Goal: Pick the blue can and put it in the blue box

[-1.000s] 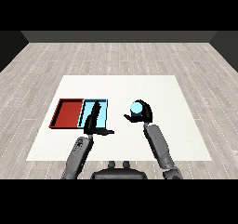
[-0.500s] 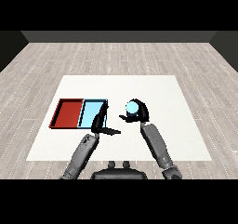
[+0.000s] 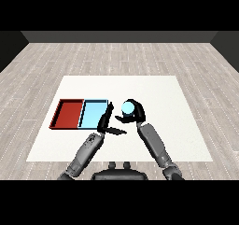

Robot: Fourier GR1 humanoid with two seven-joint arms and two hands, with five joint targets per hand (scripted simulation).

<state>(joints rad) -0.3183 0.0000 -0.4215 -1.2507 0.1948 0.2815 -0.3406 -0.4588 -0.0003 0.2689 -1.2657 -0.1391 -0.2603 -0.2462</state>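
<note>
The blue can [image 3: 127, 108] is held above the table in my right hand [image 3: 134, 113], whose fingers curl round it. It hangs just right of the light blue tray [image 3: 93, 114], close to that tray's right rim. My left hand [image 3: 105, 122] stands open with straight fingers at the tray's near right corner, its thumb pointing right toward the right hand. The two hands are a short gap apart.
A red tray [image 3: 69, 113] lies directly left of the light blue one, touching it. Both trays sit on the left half of the white table [image 3: 163, 98]. A wooden floor surrounds the table.
My right hand has carried the blue can leftward toward the light blue tray. My left hand has shifted right, off the tray's middle to its right edge.
</note>
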